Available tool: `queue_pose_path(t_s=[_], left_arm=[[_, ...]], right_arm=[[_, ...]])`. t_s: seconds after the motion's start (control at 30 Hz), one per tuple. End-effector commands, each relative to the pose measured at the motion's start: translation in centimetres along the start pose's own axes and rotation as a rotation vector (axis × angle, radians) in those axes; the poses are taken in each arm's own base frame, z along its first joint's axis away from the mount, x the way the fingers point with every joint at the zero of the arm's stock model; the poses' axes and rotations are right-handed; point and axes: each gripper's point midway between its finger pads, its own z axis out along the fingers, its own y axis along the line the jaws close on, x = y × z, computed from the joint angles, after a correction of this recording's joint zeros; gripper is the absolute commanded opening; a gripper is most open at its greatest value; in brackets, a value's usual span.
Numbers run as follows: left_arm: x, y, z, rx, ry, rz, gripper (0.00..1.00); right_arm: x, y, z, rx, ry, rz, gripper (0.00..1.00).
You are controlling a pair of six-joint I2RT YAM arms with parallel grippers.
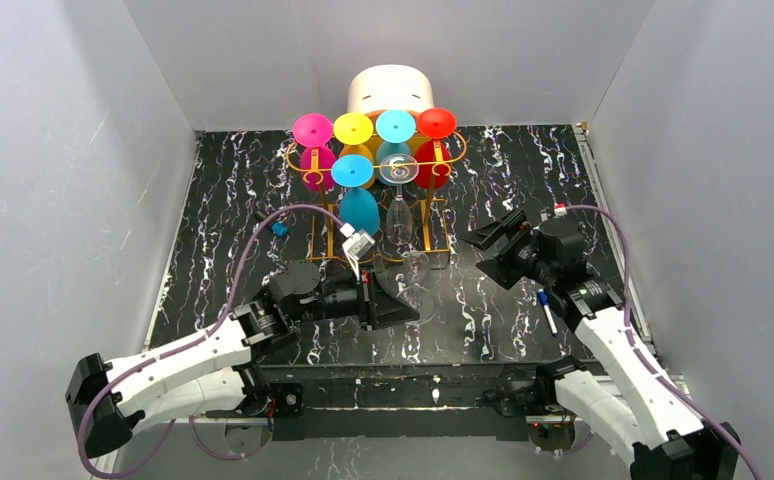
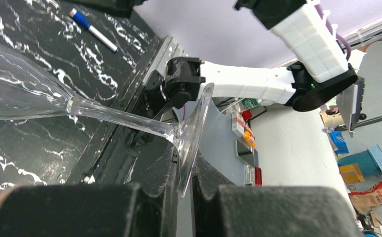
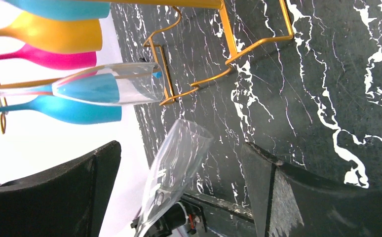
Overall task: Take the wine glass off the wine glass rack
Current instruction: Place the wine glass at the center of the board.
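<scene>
My left gripper point(image 2: 181, 195) is clamped on the wine glass point(image 2: 120, 120) foot. My right gripper point(image 1: 491, 252) stands wide apart, holding nothing. I'd draw the glass slowly toward six o'clock, clear of the rack point(image 3: 231, 47).

We saw plain pale grey walls point(image 1: 63, 150) closing in the left, back and right of the top view, around a black tabletop point(image 1: 523, 180) veined with white, all evenly lit. At the right of the left wrist view a pale floor point(image 2: 297, 148) lay beyond the table, with a blue crate point(image 2: 376, 165) and an orange bag point(image 2: 371, 197) in the lower right corner.
</scene>
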Motion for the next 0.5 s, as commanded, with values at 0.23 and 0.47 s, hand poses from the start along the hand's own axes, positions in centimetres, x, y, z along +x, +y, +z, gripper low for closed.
queue_pose_path(t_s=[0.23, 0.47], left_arm=[[-0.7, -4.3, 0.0, 0.183, 0.034, 0.021, 0.0], [-0.1, -2.4, 0.3, 0.142, 0.062, 0.182, 0.0]], right_arm=[[0.3, 5.4, -0.3, -0.316, 0.212, -0.218, 0.99], [-0.6, 4.5, -0.3, -0.403, 0.404, -0.14, 0.99]])
